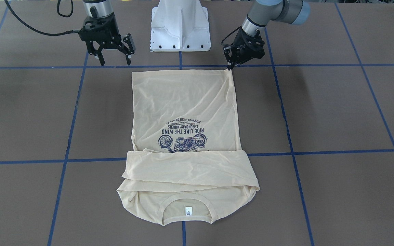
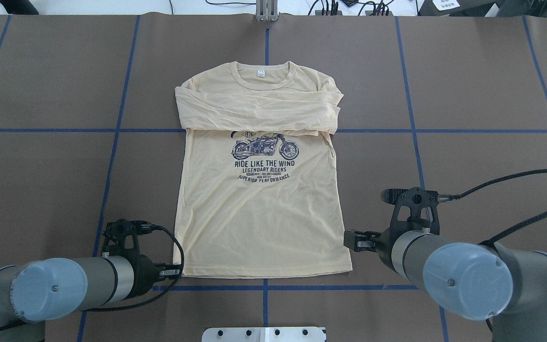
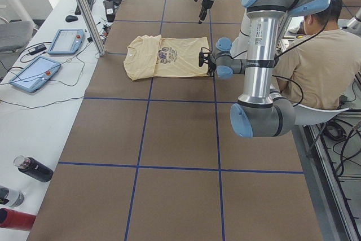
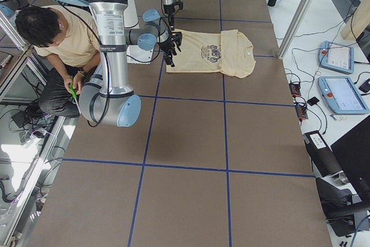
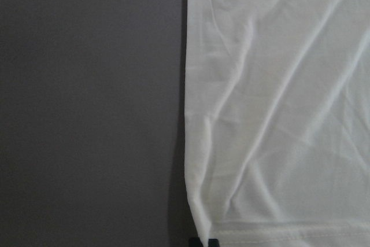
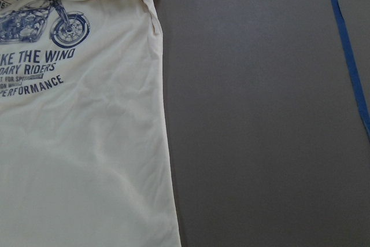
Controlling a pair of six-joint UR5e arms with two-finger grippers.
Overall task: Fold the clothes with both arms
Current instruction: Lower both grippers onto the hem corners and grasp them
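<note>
The pale cream-yellow T-shirt (image 1: 183,102) lies flat, print up, on the brown table (image 1: 337,109). Its sleeves are folded across the chest and its collar with the white label (image 1: 188,211) points away from the robot. It also shows in the overhead view (image 2: 259,213). My left gripper (image 1: 230,66) is shut on the hem corner nearest it, low at the table. The left wrist view shows its tips (image 5: 203,241) at that hem corner. My right gripper (image 1: 115,61) is open and empty. It hovers just outside the other hem corner (image 2: 349,270).
The white pedestal base (image 1: 180,25) stands behind the hem. Blue tape lines (image 1: 67,150) grid the table. A seated person (image 3: 321,60) is behind the robot. Tablets (image 3: 34,71) and bottles (image 3: 34,169) lie on a side bench.
</note>
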